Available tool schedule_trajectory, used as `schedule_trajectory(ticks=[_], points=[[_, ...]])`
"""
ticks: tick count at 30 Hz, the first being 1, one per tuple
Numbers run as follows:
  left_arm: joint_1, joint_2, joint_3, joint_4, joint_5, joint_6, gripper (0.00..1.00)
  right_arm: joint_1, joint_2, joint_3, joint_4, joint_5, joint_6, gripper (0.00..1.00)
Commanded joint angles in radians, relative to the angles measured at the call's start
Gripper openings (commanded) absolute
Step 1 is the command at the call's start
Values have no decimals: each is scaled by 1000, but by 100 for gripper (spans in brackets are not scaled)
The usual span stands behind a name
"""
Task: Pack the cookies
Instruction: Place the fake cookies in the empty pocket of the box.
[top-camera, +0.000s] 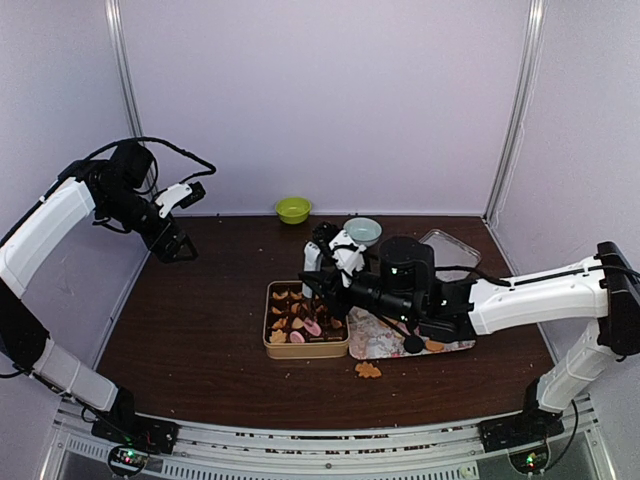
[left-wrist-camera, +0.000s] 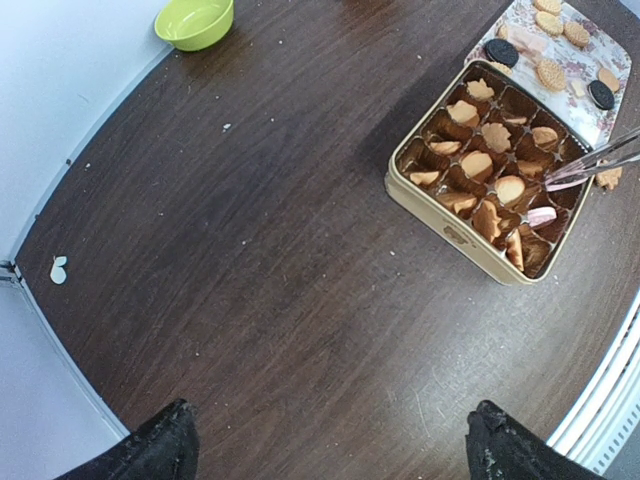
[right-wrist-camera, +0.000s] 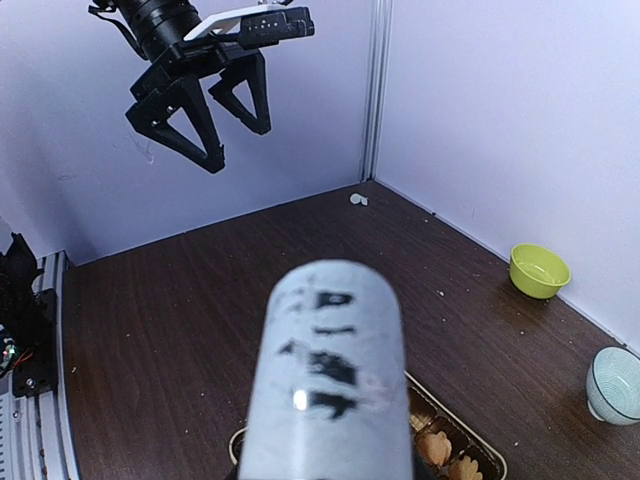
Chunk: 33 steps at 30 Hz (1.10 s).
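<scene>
**Item: cookies** (left-wrist-camera: 497, 135). Small flat biscuits, mostly tan, a few pink and dark.
- Location: many sit in the paper-cupped tin (left-wrist-camera: 450, 225) directly beneath the right jaws (top-camera: 320, 283). Others lie on the floral tray (left-wrist-camera: 580, 65) back under that wrist, and one is loose on the tabletop (top-camera: 368, 370).
- Handling (judged): light, stiff, brittle and crumbly. Take each one by opposite edges with a soft pinch — a hard squeeze would likely snap it.

**Right jaws:** appear clenched partway on slender metal tongs (left-wrist-camera: 590, 165). The tong tips reach over the tin with something pink between them.

**Left jaws** (right-wrist-camera: 238, 148)**:** spread wide and holding nothing — raised over bare tabletop, well apart from the tin.
</scene>
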Motion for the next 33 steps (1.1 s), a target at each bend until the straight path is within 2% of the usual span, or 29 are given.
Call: schedule_trajectory(ticks=[1,19,25,33], points=[[7,-8,17,-13,-1,2,96,5,-5,-29,23,24,11,0],[7,-5,10,-11,5,2,96,12,-63,-98,8,54,34,0],[6,-14,8,-12,-2,3,96,12,-66,-66,22,73,47,32],[7,-11,8,-12,9,3,96,8,-114,-53,15,72,59,34]])
